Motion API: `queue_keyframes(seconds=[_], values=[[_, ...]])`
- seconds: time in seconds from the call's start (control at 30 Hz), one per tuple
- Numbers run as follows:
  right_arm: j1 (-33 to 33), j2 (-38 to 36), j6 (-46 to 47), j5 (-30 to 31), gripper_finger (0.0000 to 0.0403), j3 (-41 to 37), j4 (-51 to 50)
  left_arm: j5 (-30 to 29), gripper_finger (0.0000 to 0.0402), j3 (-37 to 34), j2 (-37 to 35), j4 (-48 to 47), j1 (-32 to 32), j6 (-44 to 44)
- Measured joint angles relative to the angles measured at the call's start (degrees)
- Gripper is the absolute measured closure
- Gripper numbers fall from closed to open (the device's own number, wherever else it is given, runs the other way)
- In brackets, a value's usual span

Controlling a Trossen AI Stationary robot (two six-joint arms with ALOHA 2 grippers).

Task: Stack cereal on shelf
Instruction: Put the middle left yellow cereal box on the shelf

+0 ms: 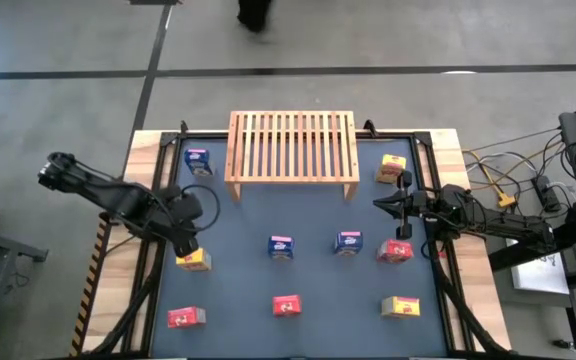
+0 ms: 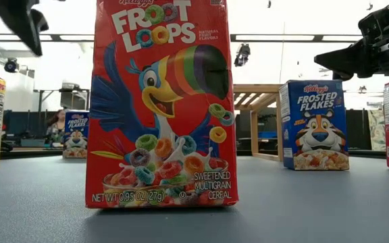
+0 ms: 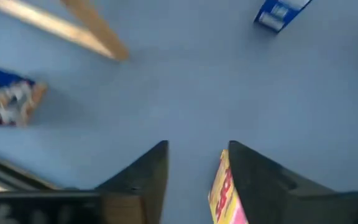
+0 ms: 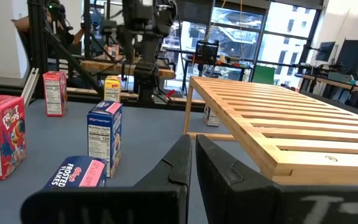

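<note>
Left hand [image 1: 190, 245], fingers apart, hangs over a yellow cereal box [image 1: 194, 260] near the bench's [image 1: 248, 230] left edge. Right hand [image 1: 380, 205], fingers together, waits near the right edge.

red, blue, yellow cereal [image 1: 286, 306], pale-wood shelf [image 1: 292, 145]

Two dark, matte-black jointed arms with wedge-fingered grippers

The left arm [image 1: 108, 195] is black all over — rounded joint housings joined by straight links, ending in a bulky wrist block. The right arm [image 1: 498, 222] is of the same dark build, slimmer in outline, tapering to a pointed tip. Seen close, the left gripper [image 3: 194, 180] has two black, angular fingers [image 3: 145, 177] with flat, sloped faces; the right gripper [image 4: 193, 168] has the same plain wedge-shaped fingers [image 4: 173, 168] — smooth, with faint pale lettering on the housing below them, too blurred to read.
</note>
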Motion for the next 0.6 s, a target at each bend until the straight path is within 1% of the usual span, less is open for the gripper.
queue_keyframes(seconds=[0.13, 0.2, 0.27, 0.4, 0.6], values=[[0.0, 0.0, 0.0, 0.0, 0.039, 0.0, 0.0, 1.8, 0.0177, -2.7, -0.7, 4.1, 0.0, -1.4], [0.0, 0.0, 0.0, 0.0, 0.039, 0.0, 0.0, 3.2, 0.0157, -3.3, -1.0, 7.0, -0.1, -0.9], [0.0, 0.0, 0.0, 0.0, 0.039, 0.0, 0.0, 5.1, 0.0144, -3.5, -0.6, 7.4, -0.1, -0.7], [0.0, 0.0, 0.0, 0.0, 0.039, 0.0, 0.0, 10.3, 0.013, -3.6, 0.8, 6.6, -0.4, -0.8], [0.0, 0.0, 0.0, 0.0, 0.039, 0.0, 0.0, 15.7, 0.013, -3.6, 3.4, 6.0, -0.6, -1.2]])
